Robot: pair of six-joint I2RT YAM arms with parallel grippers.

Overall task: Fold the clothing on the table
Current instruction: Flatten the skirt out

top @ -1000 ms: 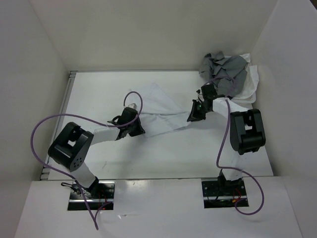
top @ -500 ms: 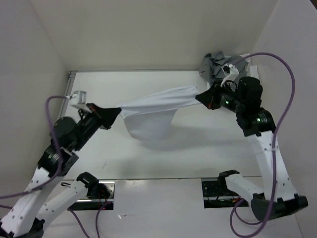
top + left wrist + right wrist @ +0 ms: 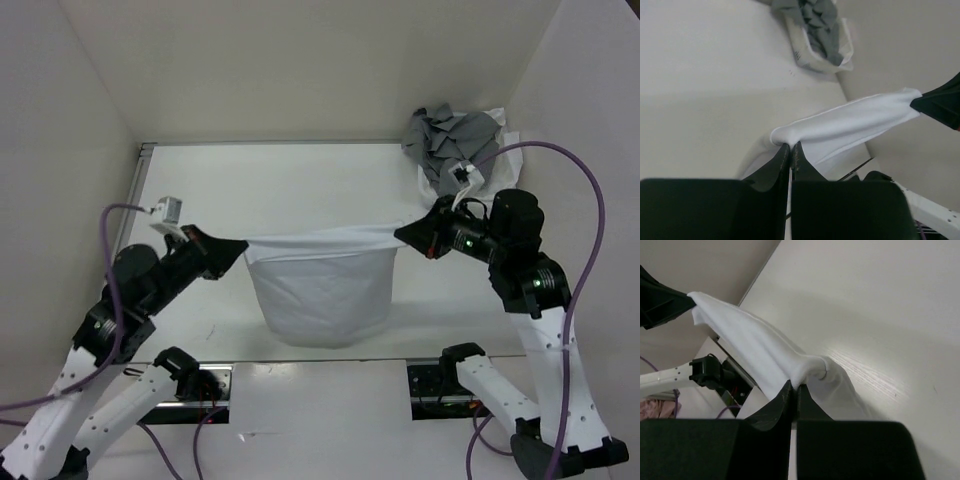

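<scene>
Left gripper [image 3: 232, 250] is clamped shut on one upper corner of the clothing [image 3: 318, 285]. In the left wrist view we see its dark fingertips pressed together over a pinch of white fabric. Right gripper [image 3: 408, 237] is likewise closed tight on the opposite corner. Between them the garment's top edge stretches taut, raised above the table [image 3: 300, 180]. The rest hangs down as a broad white panel toward the table's near edge. We cannot tell whether the hem touches the surface. At the far right corner a grey garment [image 3: 450, 140] lies heaped in a white basket [image 3: 508, 160]. Compared with half a second ago, both arms sit closer to the near side, and the cloth hangs wider and longer. A second ago it lay on the table with both grippers down at it.
</scene>
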